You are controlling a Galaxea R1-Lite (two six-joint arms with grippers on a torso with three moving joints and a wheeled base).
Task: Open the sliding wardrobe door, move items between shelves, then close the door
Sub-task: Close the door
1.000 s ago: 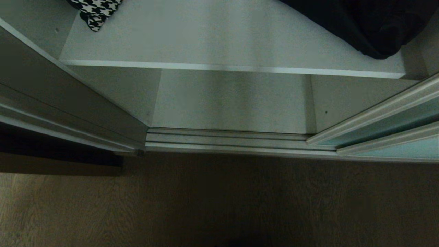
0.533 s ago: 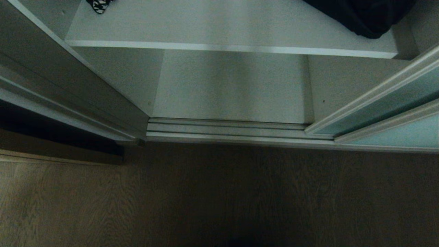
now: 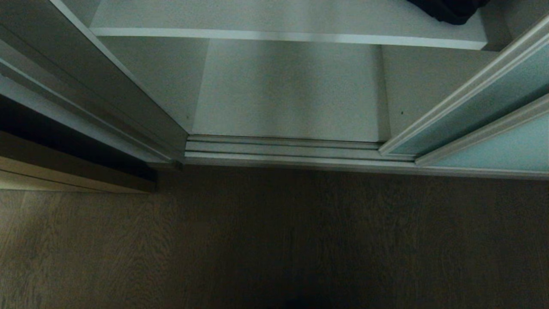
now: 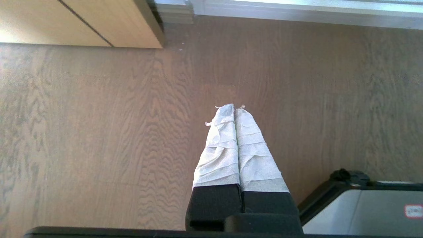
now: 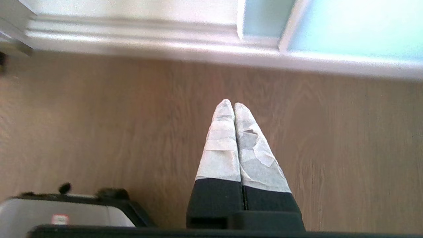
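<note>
Wardrobe stands open: sliding wardrobe door (image 3: pixel 484 107), frosted blue-green glass in thin silver frame, is pushed off to the right, its bottom edge in the floor track (image 3: pixel 283 150). Only a corner of the black fabric bag (image 3: pixel 450 7) shows, on the white shelf (image 3: pixel 266 19) at its far right; the lower shelf (image 3: pixel 287 90) below has nothing on it that I can see. Houndstooth piece not in view.

Left end effector (image 4: pixel 234 110) and right end effector (image 5: pixel 229 105): both w/ taped fingers pressed together, nothing held, hanging low over the wood floor (image 3: pixel 274 240) in front of the track.

Handling, my guess: bag is soft and light, will sag and drape, so pinch a bunched fold or the straps, not a flat face. Door looks stiff, glass so go gently; push on the metal frame edge, not the pane.
</note>
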